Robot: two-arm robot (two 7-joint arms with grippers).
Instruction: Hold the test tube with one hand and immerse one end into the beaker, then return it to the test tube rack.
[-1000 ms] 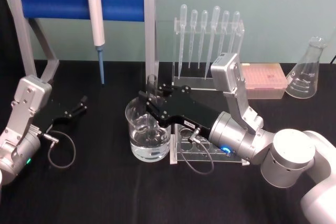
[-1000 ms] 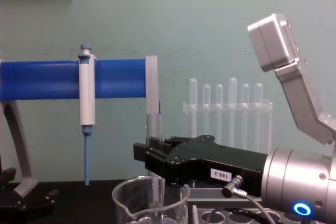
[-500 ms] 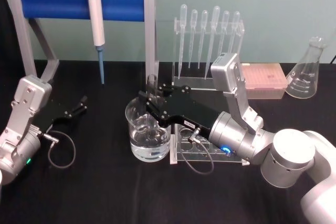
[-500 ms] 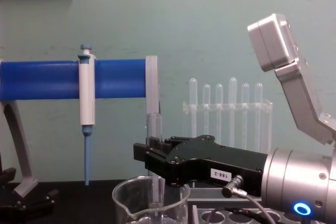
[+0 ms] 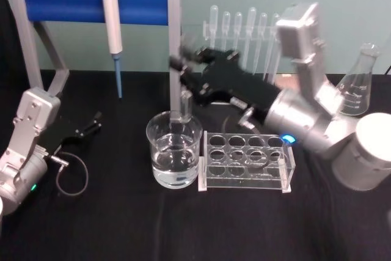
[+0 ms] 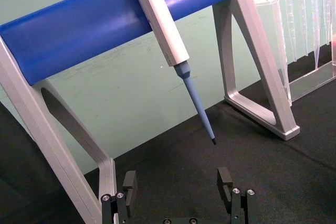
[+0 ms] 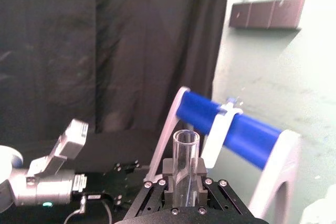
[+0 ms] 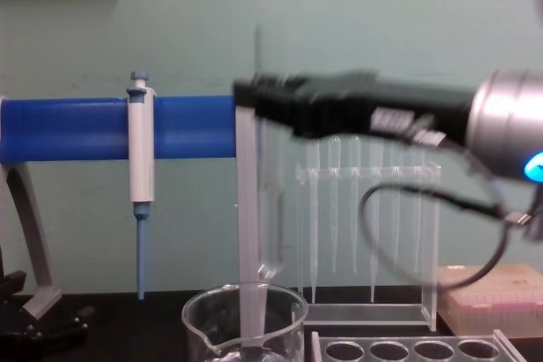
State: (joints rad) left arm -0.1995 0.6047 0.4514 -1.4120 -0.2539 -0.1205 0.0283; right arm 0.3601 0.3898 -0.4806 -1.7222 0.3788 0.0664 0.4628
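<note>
One test tube (image 7: 185, 167) pinched upright in my right gripper (image 5: 183, 68), above the beaker (image 5: 174, 149).
Left gripper (image 6: 178, 195) (jaws spread) rests well left of the beaker.

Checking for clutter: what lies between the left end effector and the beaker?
Bare black table, in the head view, between the open left end effector and the beaker. The right end effector holds the test tube above it.

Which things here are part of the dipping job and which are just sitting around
In use: test tube, right gripper clamped on it, beaker, tube rack.
Lying about: pipettor, pipettes, flask, left gripper.
</note>
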